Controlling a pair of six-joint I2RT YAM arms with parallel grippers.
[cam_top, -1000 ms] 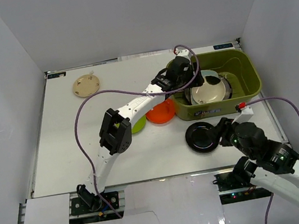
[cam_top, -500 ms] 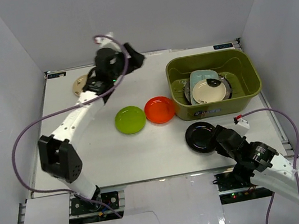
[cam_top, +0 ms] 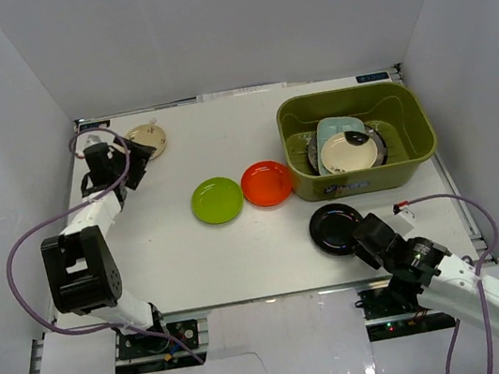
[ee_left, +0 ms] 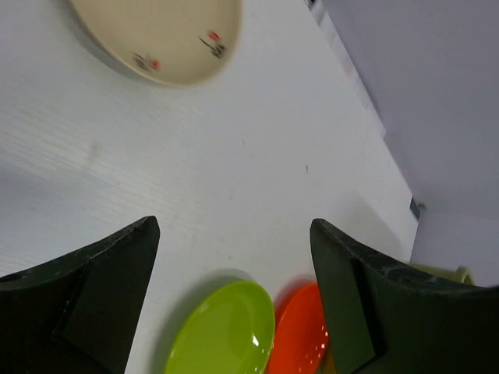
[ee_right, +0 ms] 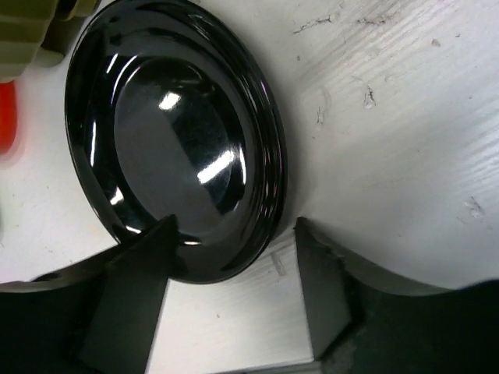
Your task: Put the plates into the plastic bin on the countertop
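Newly, left tool (cam_top: 138,157) beside beige plate (cam_top: 146,140)

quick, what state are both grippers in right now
Left gripper: open, holding nothing.
Right gripper: open, with the black plate edge showing between its jaws, not clamped.

light: bright, even, from overhead | shadows: soft, faint under my fingers (ee_left: 93,304) on the surface (ee_left: 257,156) | glare: white highlights on the black plate (ee_right: 179,148) | focus: my fingers dark, blurred close-up; top view sharp
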